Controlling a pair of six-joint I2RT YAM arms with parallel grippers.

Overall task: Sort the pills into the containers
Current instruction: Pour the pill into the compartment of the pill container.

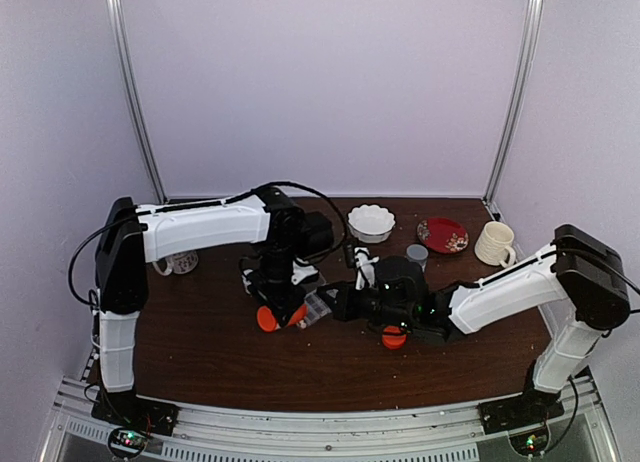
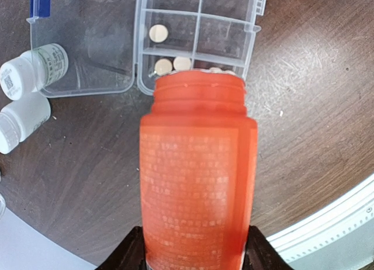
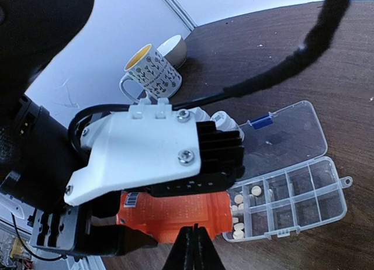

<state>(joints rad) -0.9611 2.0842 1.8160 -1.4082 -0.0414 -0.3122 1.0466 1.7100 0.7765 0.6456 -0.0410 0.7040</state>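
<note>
My left gripper [image 2: 196, 255] is shut on the orange bottle [image 2: 197, 170], uncapped and tipped with its mouth over the near corner compartment of the clear pill organizer box [image 2: 254, 30]. Pale round pills [image 2: 158, 32] lie in its near compartments. In the right wrist view the orange bottle [image 3: 175, 214] lies sideways under the left wrist, its mouth at the box [image 3: 292, 197], where several pills [image 3: 239, 228] sit in the end cells. My right gripper [image 3: 196, 246] is shut and empty, just to the right of the bottle. From above, the bottle [image 1: 268, 318] and box [image 1: 318, 307] sit mid-table.
Two small white bottles [image 2: 26, 89] stand beside the box's open lid [image 2: 82, 42]. An orange cap [image 1: 394, 336] lies by the right arm. At the back stand a white bowl [image 1: 371, 221], a red plate [image 1: 442, 234], a cream mug [image 1: 494, 243], a grey cup [image 1: 417, 253] and a patterned mug [image 3: 153, 73].
</note>
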